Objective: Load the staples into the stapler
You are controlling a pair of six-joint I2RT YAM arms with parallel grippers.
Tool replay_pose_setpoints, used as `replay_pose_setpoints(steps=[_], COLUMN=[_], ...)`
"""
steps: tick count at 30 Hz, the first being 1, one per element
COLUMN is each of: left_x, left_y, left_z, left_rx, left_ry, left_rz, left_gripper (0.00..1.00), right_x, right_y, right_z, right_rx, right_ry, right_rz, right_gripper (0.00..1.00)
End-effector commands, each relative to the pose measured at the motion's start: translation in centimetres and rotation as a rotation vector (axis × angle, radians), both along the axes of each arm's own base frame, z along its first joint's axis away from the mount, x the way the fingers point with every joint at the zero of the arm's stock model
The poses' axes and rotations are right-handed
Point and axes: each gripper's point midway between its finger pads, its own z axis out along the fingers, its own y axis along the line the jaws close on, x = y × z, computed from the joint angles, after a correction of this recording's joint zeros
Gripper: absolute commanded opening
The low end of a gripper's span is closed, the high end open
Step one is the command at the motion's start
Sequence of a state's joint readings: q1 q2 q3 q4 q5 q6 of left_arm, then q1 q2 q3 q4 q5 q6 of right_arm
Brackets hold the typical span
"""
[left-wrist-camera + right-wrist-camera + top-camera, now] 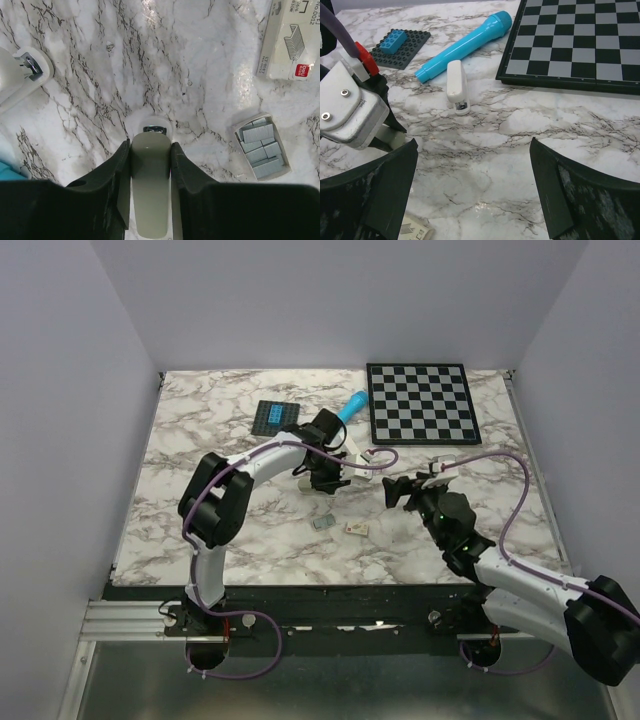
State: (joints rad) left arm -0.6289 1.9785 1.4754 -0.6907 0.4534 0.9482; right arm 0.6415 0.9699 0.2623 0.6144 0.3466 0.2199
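My arms (pixel 268 456) are white tubes with chunky black joints (pixel 214 506), and a purple cable (pixel 506 524) loops along each. My left hand (pixel 322 480) carries a white housing (pixel 349 110) with two silver screws (pixel 344 92) and a red tab (pixel 368 58). The fingers (pixel 387 200) of my right hand (pixel 472 142) are matte black and scuffed.

On my overhead view the chessboard (pixel 420 403) lies at one o'clock of the table (pixel 176 480). The studded plate (pixel 275 416) is at eleven with a brick (pixel 394 40) on it, the cylinder (pixel 350 405) lies between them, and the stapler (pixel 456 90) is at the cylinder's six. A second stapler (pixel 150 195) sits between the fingers of the left gripper (pixel 150 145). At its six the staples (pixel 323 523) lie in a tray (pixel 236 134), with their box (pixel 357 528) at the tray's three.
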Motion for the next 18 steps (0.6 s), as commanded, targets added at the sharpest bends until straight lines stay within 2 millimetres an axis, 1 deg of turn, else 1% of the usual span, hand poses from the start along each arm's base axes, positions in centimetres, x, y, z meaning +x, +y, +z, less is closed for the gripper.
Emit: replay_pose_setpoints(steps=[1, 2, 3, 5, 6, 7, 8, 9, 10, 11, 12, 13, 14, 15, 16, 17, 18], left_x=[-0.7, -1.0, -1.1, -1.5, -1.7, -1.7, -1.6, -2.1, -2.2, -2.0, -2.8, -3.0, -2.4, -3.3, -3.7, -3.4, -4.3], left_y=[-0.6, -0.6, -0.8, -1.3, -1.3, -1.4, -2.1, -2.1, -2.3, -3.2, -3.1, -3.3, -4.1, -3.9, -4.2, -4.7, -4.5], left_z=[1.2, 1.4, 2.5, 3.9, 5.1, 6.0, 7.1, 8.6, 9.6, 11.1, 12.4, 13.2, 15.0, 15.7, 16.3, 17.9, 18.1], left_rx=[-0.021, -0.024, -0.047, -0.095, -0.122, -0.145, -0.192, -0.231, -0.265, -0.338, -0.385, -0.424, -0.502, -0.543, -0.582, -0.645, -0.673], left_ry=[0.027, 0.037, 0.027, 0.020, -0.001, -0.016, -0.037, -0.049, -0.062, -0.092, -0.089, -0.093, -0.149, -0.154, -0.133, -0.182, -0.177], left_rz=[-0.042, -0.044, -0.049, -0.057, -0.055, -0.048, -0.050, -0.033, -0.028, -0.031, -0.007, 0.011, 0.013, 0.020, 0.056, 0.051, 0.059], left_gripper=[0.24, 0.22, 0.11, 0.05, 0.00, 0.00, 0.00, 0.00, 0.00, 0.00, 0.00, 0.00, 0.00, 0.00, 0.00, 0.00, 0.00], right_x=[0.6, 0.5, 0.5, 0.3, 0.2, 0.1, 0.0, -0.1, -0.3, -0.4, -0.5, -0.5, -0.6, -0.7, -0.7, -0.9, -1.0], right_y=[1.2, 1.6, 1.9, 2.8, 3.1, 3.4, 3.8, 4.0, 4.2, 4.4, 4.4, 4.4, 4.4, 4.5, 4.7, 5.0, 5.1], right_z=[2.4, 2.5, 2.3, 2.8, 3.0, 3.0, 3.6, 3.5, 4.0, 4.3, 4.4, 4.6, 5.0, 4.9, 5.6, 5.9, 5.9], right_rx=[0.042, 0.046, 0.040, 0.052, 0.058, 0.064, 0.080, 0.095, 0.113, 0.128, 0.147, 0.156, 0.165, 0.166, 0.176, 0.181, 0.192], right_ry=[-0.057, -0.057, -0.053, -0.057, -0.054, -0.050, -0.054, -0.035, -0.040, -0.040, -0.028, -0.027, -0.033, -0.016, -0.021, -0.015, 0.005], right_rz=[0.032, 0.055, 0.069, 0.116, 0.131, 0.146, 0.165, 0.173, 0.185, 0.194, 0.191, 0.191, 0.194, 0.197, 0.205, 0.223, 0.229], right_gripper=[1.00, 1.00, 1.00, 1.00, 1.00, 1.00, 1.00, 1.00, 1.00, 1.00, 1.00, 1.00, 1.00, 1.00, 0.99, 0.97, 0.95])
